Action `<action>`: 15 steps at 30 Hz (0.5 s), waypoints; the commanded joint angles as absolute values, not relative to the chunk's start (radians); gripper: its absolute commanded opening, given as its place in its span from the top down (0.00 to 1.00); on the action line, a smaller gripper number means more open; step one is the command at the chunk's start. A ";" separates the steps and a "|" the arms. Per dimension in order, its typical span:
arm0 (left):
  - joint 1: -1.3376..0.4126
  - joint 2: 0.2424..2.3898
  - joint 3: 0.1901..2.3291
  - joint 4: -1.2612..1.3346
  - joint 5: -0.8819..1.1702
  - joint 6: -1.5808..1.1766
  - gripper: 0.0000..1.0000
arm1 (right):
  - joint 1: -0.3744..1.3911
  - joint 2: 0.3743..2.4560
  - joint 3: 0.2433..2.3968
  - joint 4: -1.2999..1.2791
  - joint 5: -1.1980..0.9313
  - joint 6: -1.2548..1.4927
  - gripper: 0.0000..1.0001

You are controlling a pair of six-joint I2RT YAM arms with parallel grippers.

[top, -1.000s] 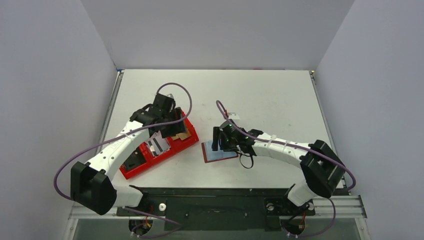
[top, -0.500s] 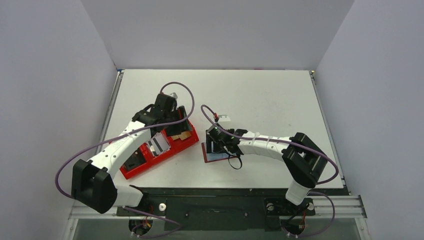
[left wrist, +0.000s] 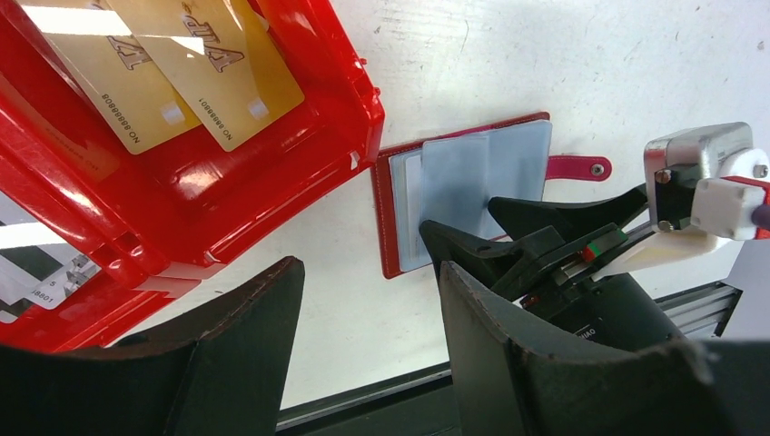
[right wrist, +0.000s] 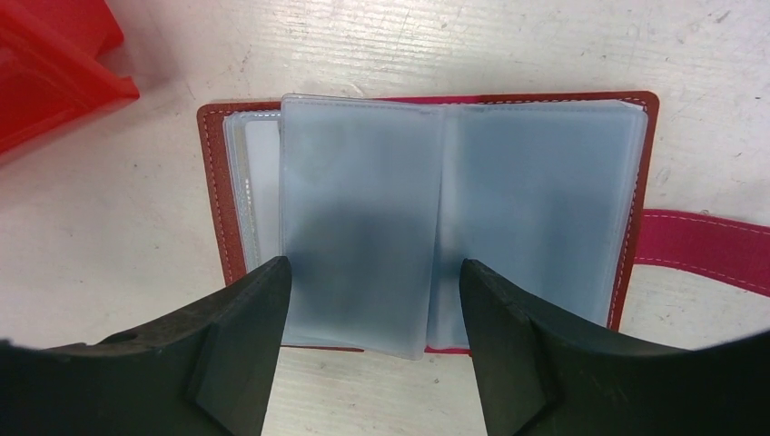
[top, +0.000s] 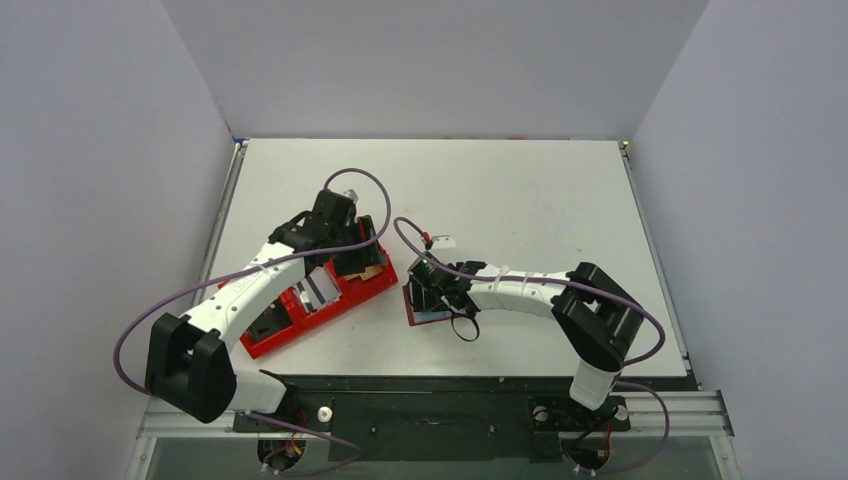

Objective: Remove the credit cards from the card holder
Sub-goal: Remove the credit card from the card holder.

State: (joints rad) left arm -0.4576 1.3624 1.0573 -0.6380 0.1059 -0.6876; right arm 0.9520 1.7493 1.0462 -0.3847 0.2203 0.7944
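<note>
Jaws on your right gripper (right wrist: 372, 277) stand open, one finger either side of the left clear sleeve of the card holder (right wrist: 536, 200), gripping nothing (whether the tips touch the sleeve, you cannot tell). That card holder lies spread open on the worktop (top: 520, 190) near the front edge, just beside the red tray (left wrist: 363, 100). Your left gripper (left wrist: 368, 263) hangs open and empty above the tray, where two gold cards (left wrist: 227, 73) lie in the end compartment.
</note>
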 commanded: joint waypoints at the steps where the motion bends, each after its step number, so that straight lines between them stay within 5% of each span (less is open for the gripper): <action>1: -0.463 1.363 1.049 -0.591 0.119 -0.690 0.46 | 0.963 1.760 1.089 -0.391 0.251 0.792 0.37; 6: -0.462 1.362 1.044 -0.590 0.121 -0.686 0.46 | 0.963 1.772 1.086 -0.391 0.250 0.802 0.46; 15: -0.463 1.375 1.039 -0.584 0.137 -0.685 0.46 | 0.944 1.768 1.056 -0.386 0.226 0.811 0.78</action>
State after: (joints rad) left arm -0.4576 1.3697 1.0378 -0.6312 0.1162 -0.6880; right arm 0.9554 1.7641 1.0603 -0.3847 0.2207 0.8009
